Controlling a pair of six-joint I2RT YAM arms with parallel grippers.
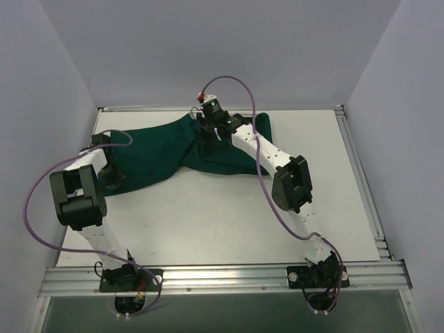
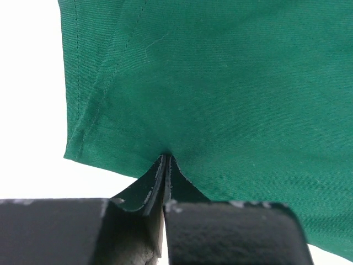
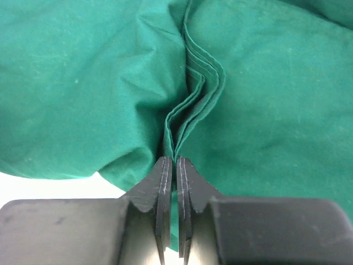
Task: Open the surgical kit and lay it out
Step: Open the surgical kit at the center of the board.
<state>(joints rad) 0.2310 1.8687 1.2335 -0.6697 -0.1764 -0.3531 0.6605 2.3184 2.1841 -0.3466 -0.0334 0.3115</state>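
Observation:
The surgical kit shows only as its dark green cloth [image 1: 156,156], stretched in a rumpled band across the far half of the table; anything under it is hidden. At the cloth's left end, my left gripper [image 1: 113,175] is shut on it. In the left wrist view the jaws [image 2: 165,157] pinch the hemmed edge of the cloth [image 2: 220,83] near a corner. My right gripper [image 1: 211,139] is at the back, right of the cloth's middle. It [image 3: 175,160] is shut on a bunched fold of several hemmed layers of the cloth [image 3: 83,83].
The white table [image 1: 208,215] is walled in by grey panels on three sides. An aluminium rail [image 1: 222,277] runs along the near edge with both arm bases on it. Purple cables [image 1: 260,173] loop beside each arm.

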